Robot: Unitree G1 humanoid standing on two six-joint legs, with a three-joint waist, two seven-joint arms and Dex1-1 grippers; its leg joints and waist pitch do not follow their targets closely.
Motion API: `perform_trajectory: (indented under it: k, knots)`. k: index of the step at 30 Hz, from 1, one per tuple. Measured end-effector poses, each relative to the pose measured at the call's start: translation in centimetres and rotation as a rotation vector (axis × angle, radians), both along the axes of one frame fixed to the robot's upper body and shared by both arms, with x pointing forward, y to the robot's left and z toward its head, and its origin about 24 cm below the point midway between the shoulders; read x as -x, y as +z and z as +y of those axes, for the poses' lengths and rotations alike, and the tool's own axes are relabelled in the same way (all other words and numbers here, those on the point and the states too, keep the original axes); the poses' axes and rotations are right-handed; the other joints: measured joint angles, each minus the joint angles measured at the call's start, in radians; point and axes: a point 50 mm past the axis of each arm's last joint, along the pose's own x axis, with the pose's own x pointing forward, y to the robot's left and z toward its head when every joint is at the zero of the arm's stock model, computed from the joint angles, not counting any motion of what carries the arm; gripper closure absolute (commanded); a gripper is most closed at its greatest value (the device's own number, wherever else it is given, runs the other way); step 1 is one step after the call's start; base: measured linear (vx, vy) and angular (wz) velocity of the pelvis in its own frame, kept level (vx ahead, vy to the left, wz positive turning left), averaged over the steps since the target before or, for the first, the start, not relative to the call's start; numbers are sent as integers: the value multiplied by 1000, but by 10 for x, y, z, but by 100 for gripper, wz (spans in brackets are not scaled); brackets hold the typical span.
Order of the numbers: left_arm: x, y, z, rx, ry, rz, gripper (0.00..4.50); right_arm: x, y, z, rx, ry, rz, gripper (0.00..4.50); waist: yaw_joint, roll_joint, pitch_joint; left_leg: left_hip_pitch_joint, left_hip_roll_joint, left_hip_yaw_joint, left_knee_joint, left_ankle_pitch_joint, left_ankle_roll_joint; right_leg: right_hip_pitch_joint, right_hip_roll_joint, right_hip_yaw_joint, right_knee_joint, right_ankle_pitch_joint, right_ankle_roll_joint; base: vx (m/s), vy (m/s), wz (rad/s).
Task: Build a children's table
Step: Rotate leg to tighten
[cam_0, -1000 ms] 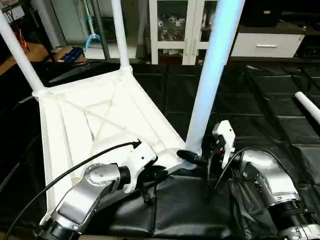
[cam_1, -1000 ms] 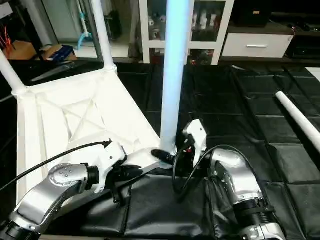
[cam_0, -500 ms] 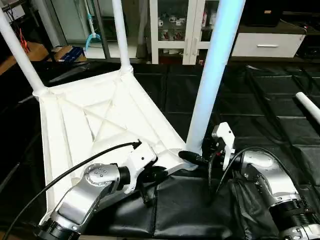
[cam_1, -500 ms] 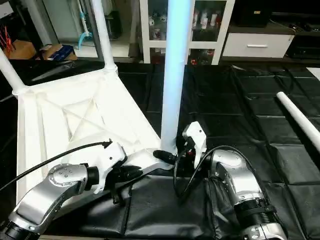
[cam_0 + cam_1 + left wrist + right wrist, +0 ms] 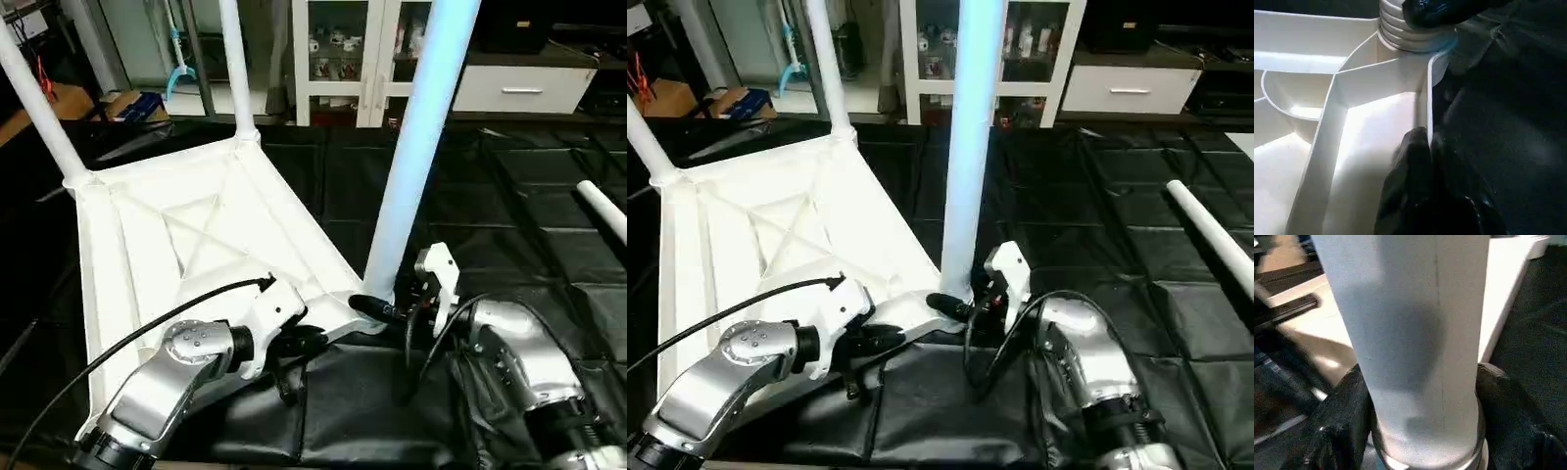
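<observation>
The white table top (image 5: 186,245) lies upside down on black mats, its X-ribbed underside facing up. Two white legs (image 5: 235,69) (image 5: 34,108) stand in its far corners. A third leg (image 5: 416,147) stands upright in the near right corner socket (image 5: 1410,36). My right gripper (image 5: 377,308) is shut on that leg's base, one black finger on each side (image 5: 1342,416). My left gripper (image 5: 299,343) is shut on the top's near rim (image 5: 1427,112), pinching the thin wall. A fourth leg (image 5: 602,208) lies loose on the mat at the right.
A white glass-door cabinet (image 5: 343,54) and a white drawer unit (image 5: 519,88) stand behind the mats. A cardboard box (image 5: 137,103) with a blue item sits at the back left. Black mats (image 5: 490,196) cover the floor around the top.
The right forearm has turned a little about the third leg's base; the leg has stayed upright in its socket. The left gripper has kept its hold on the rim.
</observation>
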Motion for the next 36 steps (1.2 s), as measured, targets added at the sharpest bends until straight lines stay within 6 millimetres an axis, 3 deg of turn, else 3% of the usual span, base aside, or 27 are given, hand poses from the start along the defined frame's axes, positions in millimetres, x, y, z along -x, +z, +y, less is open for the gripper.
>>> perform_trajectory:
  k: [7,12,15,25,26,27,30,32,35,36]
  knots:
    - [-23,-1,-13,-50,153,-33,450,-23,-6,28,8,-336,-9,184,-32,-1,0,3,0,-1,1,0,0,-2,0,0,-3,-1,3,-23,4,-3]
    - [-38,-1,-26,-82,237,-63,450,-34,-6,44,-6,-546,20,184,-42,-3,2,2,-1,-3,1,0,-1,-4,0,0,-8,-2,3,-21,6,-3]
    - [-40,-2,-30,-89,243,-65,450,-35,-7,49,3,-578,18,185,-43,-2,3,3,-1,-3,-1,0,-1,-5,0,-2,-18,-2,3,0,0,0]
    - [-41,-2,-27,-95,232,-73,450,-37,-7,51,-26,-569,31,185,-53,-2,3,1,-5,-3,-2,0,0,-4,-1,1,-35,-1,2,0,0,0]
    - [-40,-1,-25,-94,217,-77,450,-35,-7,49,-46,-554,36,129,-52,-2,3,1,-5,-3,-2,0,0,-3,-1,1,-35,-1,2,0,0,0]
    - [-38,-1,-24,-90,199,-79,450,-32,-7,46,-62,-530,34,115,-51,-2,3,0,-5,-3,-2,0,0,-2,-1,1,-35,0,2,0,0,0]
    - [-37,1,-18,-98,181,-85,450,-30,-3,43,-108,-447,32,106,-51,-2,3,-1,-5,-2,-2,0,0,-4,-1,2,-35,13,-4,0,0,0]
    - [-35,0,-15,-98,169,-81,450,-29,1,41,-130,-401,30,73,-51,-2,3,-1,-5,-2,-2,0,0,-4,-1,1,-35,19,-3,0,0,0]
    - [-30,0,-10,-101,143,-85,450,-28,18,37,-170,-272,-22,65,-48,-1,3,1,-2,-2,-3,0,0,-5,-1,0,-34,27,2,0,0,0]
    - [-28,1,-7,-104,120,-84,450,-26,22,30,-150,-218,-34,39,-42,-1,3,1,-2,-3,-4,0,0,-5,0,-1,-34,27,2,56,-39,1]
